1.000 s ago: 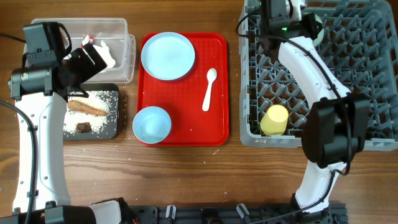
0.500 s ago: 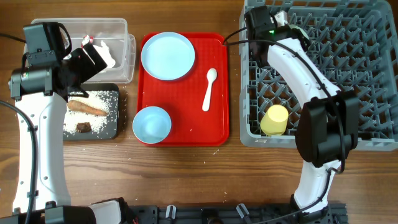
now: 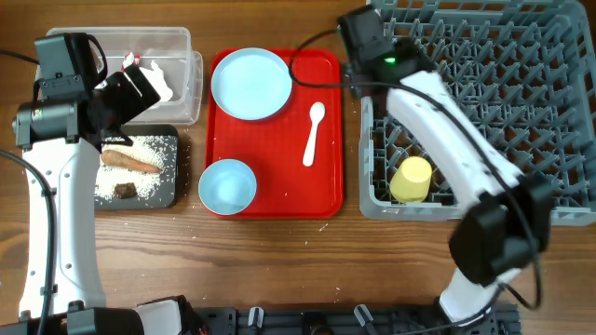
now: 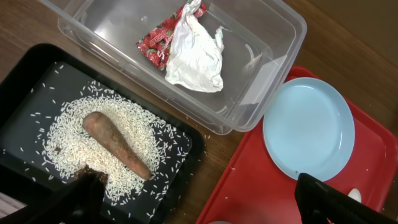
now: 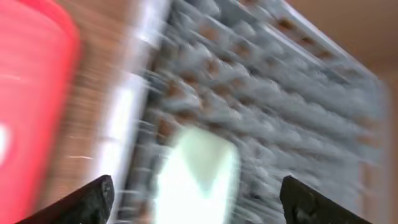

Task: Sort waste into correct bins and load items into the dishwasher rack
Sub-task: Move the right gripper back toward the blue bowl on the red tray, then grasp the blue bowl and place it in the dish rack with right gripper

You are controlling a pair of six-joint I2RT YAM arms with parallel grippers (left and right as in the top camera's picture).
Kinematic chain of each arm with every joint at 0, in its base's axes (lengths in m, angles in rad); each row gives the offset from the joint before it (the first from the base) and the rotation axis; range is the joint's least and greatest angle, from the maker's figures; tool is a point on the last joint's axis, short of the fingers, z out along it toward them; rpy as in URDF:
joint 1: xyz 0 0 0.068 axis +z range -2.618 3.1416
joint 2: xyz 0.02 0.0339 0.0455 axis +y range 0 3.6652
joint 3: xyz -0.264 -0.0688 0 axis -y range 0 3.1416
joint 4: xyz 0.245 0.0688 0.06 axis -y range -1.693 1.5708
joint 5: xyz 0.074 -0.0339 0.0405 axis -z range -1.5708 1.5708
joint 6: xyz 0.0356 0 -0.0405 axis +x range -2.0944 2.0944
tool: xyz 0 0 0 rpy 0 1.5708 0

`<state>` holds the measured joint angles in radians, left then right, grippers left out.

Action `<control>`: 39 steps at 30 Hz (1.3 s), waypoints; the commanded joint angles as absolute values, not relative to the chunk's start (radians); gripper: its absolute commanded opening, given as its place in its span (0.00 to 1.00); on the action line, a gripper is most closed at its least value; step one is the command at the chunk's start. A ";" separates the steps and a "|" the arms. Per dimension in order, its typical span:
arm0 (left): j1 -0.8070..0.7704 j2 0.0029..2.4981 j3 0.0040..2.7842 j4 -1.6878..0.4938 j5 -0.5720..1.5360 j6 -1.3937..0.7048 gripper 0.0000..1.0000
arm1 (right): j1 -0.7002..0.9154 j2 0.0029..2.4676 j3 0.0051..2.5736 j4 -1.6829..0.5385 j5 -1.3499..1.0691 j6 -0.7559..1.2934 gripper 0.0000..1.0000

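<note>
My left gripper (image 3: 140, 91) (image 4: 199, 208) hangs open and empty between the clear tub (image 3: 182, 42) (image 4: 273, 74) and the black tray (image 3: 166, 191) (image 4: 25, 81). The red-and-white wrapper (image 4: 186, 46) lies in the tub. Rice (image 4: 62, 134), a brown finger-long piece (image 3: 130, 162) (image 4: 118, 146) and a dark chunk (image 3: 126, 191) lie on the black tray. Over the left edge of the grey rack (image 3: 521, 102) (image 5: 261, 93), my right gripper (image 3: 358, 45) (image 5: 199, 202) is open and empty. The yellow cup (image 3: 412, 179) lies in the rack. The plate (image 3: 251, 84) (image 4: 309, 127), a bowl (image 3: 227, 184) and the spoon (image 3: 314, 133) are on the red tray (image 3: 279, 167).
The right wrist view is smeared by motion; a pale shape (image 5: 196, 174) shows inside the rack, and I cannot tell what it is. Bare wooden table (image 3: 279, 261) lies in front of the trays. A few rice grains are scattered on the wood.
My right gripper has opened and swung left, from inside the rack's back left corner to its left edge. The left arm has not moved.
</note>
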<state>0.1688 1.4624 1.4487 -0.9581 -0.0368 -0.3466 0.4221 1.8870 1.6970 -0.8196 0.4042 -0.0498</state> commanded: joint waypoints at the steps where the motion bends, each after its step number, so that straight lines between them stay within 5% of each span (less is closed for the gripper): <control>1: 0.171 1.465 1.460 -0.955 -0.050 -0.352 1.00 | 0.434 1.850 1.717 -0.774 -0.421 0.008 0.74; 5: 0.171 1.465 1.460 -0.955 -0.050 -0.352 1.00 | 0.510 1.901 1.679 -0.776 -0.561 0.137 0.70; 8: 0.171 1.465 1.460 -0.955 -0.050 -0.352 1.00 | 0.602 1.960 1.640 -0.748 -0.467 0.263 0.46; 18: 0.171 1.465 1.460 -0.955 -0.050 -0.352 1.00 | 0.794 2.171 1.608 -0.757 -0.262 0.551 0.43; 21: 0.171 1.465 1.460 -0.955 -0.050 -0.352 1.00 | 0.790 2.177 1.608 -0.763 -0.262 0.576 0.07; 22: 0.171 1.465 1.460 -0.955 -0.050 -0.352 1.00 | 0.789 2.176 1.608 -0.763 -0.258 0.577 0.04; 32: 0.171 1.465 1.460 -0.955 -0.050 -0.352 1.00 | 0.695 2.062 1.630 -0.838 -0.239 0.533 0.04; 39: 0.171 1.465 1.460 -0.955 -0.050 -0.352 1.00 | 0.506 1.771 1.633 -0.876 0.056 0.496 0.04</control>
<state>0.1688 1.4624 1.4487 -0.9581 -0.0376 -0.3466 0.5674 1.8797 1.6119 -0.8536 -0.1406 0.5293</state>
